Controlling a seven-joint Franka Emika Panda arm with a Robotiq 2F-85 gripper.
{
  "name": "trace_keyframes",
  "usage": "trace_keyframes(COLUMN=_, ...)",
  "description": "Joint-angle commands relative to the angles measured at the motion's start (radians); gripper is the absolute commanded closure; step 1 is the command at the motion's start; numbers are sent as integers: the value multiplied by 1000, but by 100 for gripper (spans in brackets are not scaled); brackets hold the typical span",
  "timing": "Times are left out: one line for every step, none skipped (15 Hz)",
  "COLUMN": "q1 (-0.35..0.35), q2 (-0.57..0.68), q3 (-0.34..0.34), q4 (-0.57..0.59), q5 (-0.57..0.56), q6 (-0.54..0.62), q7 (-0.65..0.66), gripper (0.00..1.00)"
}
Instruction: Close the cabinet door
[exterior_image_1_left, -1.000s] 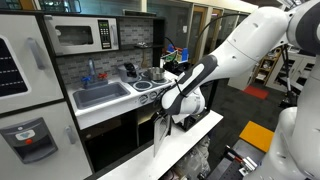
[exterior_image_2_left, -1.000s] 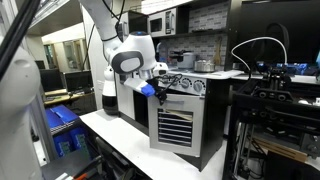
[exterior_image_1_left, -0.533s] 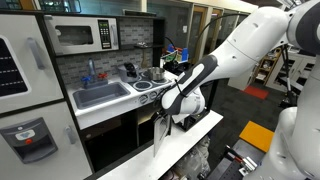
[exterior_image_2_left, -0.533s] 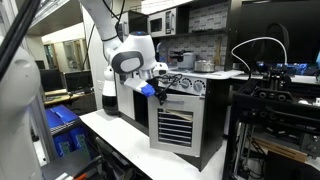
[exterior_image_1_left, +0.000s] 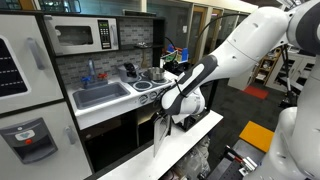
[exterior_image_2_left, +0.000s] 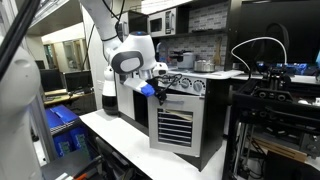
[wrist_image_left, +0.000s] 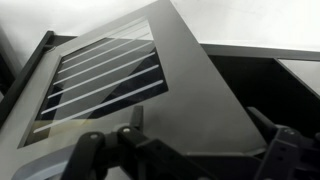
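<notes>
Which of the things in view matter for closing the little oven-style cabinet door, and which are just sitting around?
Part of the job:
- cabinet door, standing open
- gripper, at the door's top edge

Just there:
- microwave
- sink
- fridge door
- blue bins

Exterior views are lit evenly, slightly soft; at the wrist, the white surface behind the cabinet door (wrist_image_left: 190, 105) is washed by glare.

A white bench (exterior_image_2_left: 108, 132) stretches below the gripper (exterior_image_2_left: 149, 90) — the play kitchen (exterior_image_2_left: 188, 125) stands on it, just beside the gripper.
</notes>
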Motion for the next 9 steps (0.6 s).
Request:
trace_keyframes(q1=12, q2=-7, q3=-5, q4=6, q5=-17, q6=0, q7=20, gripper=0)
trace_keyframes(q1=19, q2=-15, q3=-7, q4=9, q5=-25, q6=6, q7=28, gripper=0)
trace_keyframes(q1=24, q2=-23, q3=-11, q4=12, q5=-36, q6=11, q7=38, gripper=0)
trace_keyframes(q1=31, q2=-36, q3=-14, q4=14, q5=-51, q6=12, q7=52, gripper=0)
trace_keyframes(q1=38, q2=-46, q3=-17, q4=16, q5=-70, q6=13, q7=71, gripper=0)
trace_keyframes(q1=44, q2=-56, q3=-20, q4=17, q5=-95, q6=13, q7=93, gripper=0)
trace_keyframes(q1=48, q2=-66, q3=-22, q4=16, q5=-121, q6=8, q7=117, gripper=0)
trace_keyframes(q1=51, q2=-75, q3=-21, q4=15, q5=-144, q6=9, q7=144, gripper=0)
trace_keyframes(q1=50, q2=-87, q3=-15, q4=15, q5=-158, q6=4, q7=157, gripper=0)
